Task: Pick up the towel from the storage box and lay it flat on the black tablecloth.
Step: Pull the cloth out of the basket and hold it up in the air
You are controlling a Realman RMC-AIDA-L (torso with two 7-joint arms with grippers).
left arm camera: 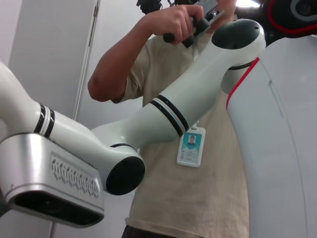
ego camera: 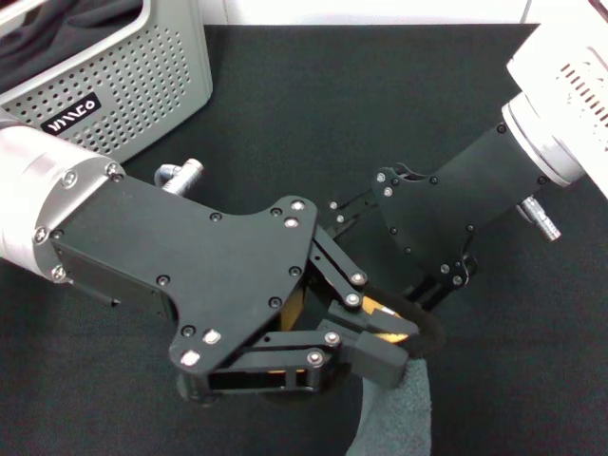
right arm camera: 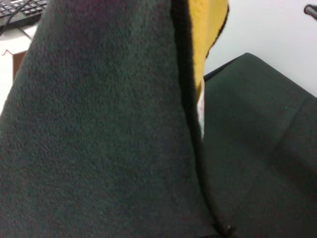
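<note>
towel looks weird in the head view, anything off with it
Yes. The towel hangs bunched from the left hand, pinched together at one spot, not spread. It shows a grey-green face with only a little yellow-orange at the grip, above the black tablecloth.

head cam looks steeply down from above, tight on both grippers meeting over the black tablecloth (ego camera: 285, 114), storage box (ego camera: 123, 85) off behind the left gripper (ego camera: 385, 332). Left wrist cam points up and away from the table – just a white arm (left arm camera: 163, 119) and a person (left arm camera: 198, 163). Right wrist cam is jammed right against the towel (right arm camera: 99, 129) – shares that and the tablecloth with the head cam
</note>
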